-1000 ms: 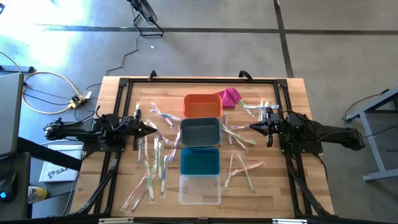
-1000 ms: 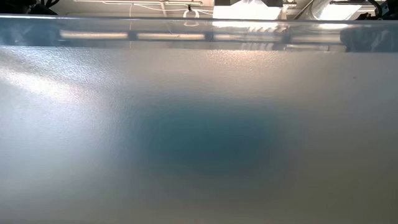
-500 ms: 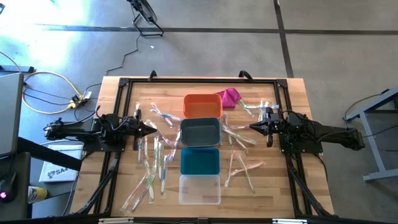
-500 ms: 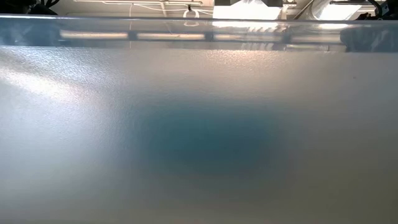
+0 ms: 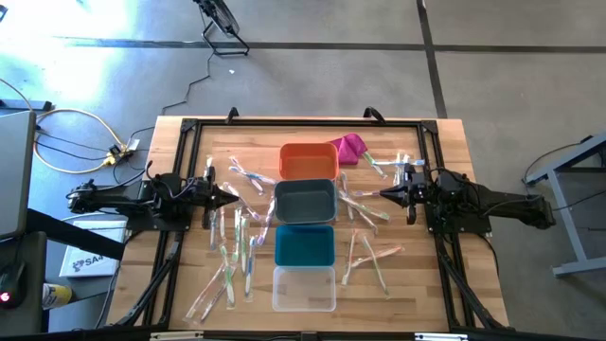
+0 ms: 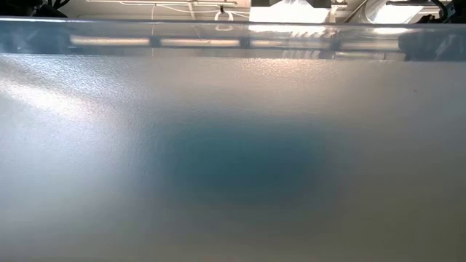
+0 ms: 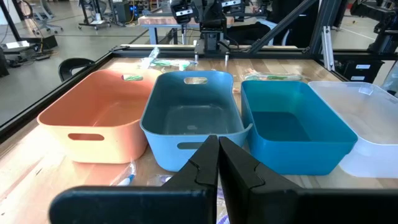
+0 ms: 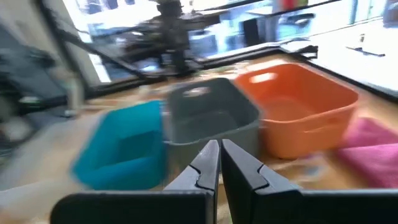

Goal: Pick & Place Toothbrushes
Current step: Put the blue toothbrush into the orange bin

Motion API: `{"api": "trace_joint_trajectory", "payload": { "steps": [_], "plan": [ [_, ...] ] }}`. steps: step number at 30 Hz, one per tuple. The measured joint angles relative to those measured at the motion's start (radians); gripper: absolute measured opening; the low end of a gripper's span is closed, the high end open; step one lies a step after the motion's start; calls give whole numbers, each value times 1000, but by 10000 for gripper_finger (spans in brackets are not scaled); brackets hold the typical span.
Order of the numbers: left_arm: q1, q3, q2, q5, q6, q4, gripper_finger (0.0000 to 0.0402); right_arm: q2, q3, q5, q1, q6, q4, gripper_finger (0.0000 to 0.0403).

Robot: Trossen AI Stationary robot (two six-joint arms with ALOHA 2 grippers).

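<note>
Wrapped toothbrushes lie flat on the wooden table in two scatters: several left of the bins point(image 5: 235, 248) and several right of them point(image 5: 365, 256). My left gripper point(image 5: 235, 195) hovers shut at the table's left, pointing level at the grey bin point(image 5: 305, 202); its shut fingers point(image 7: 217, 163) hold nothing. My right gripper point(image 5: 383, 194) hovers shut at the table's right, facing the same bin; its fingers point(image 8: 217, 163) are empty too.
Down the table's middle stand an orange bin point(image 5: 308, 162), the grey bin, a teal bin point(image 5: 305, 246) and a clear bin point(image 5: 304, 288). A magenta cloth lump point(image 5: 350, 148) lies by the orange bin. The clear bin's frosted wall point(image 6: 233, 145) fills the low view.
</note>
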Motion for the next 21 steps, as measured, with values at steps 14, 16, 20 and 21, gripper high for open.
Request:
{"api": "trace_joint_trajectory", "payload": {
  "steps": [14, 16, 20, 21],
  "plan": [
    [0, 0, 0, 0, 5, 5, 6, 0, -2, -273, 0, 16, 40, 11],
    [0, -1, 0, 0, -1, 15, 6, 0, -2, -268, 0, 16, 40, 11],
    [0, -4, 0, 1, -97, 52, 6, 0, -2, -166, 0, 15, 50, 11],
    [0, -4, 0, 1, -122, 52, 6, 0, -2, -133, 0, 15, 49, 11]
  ]
}}
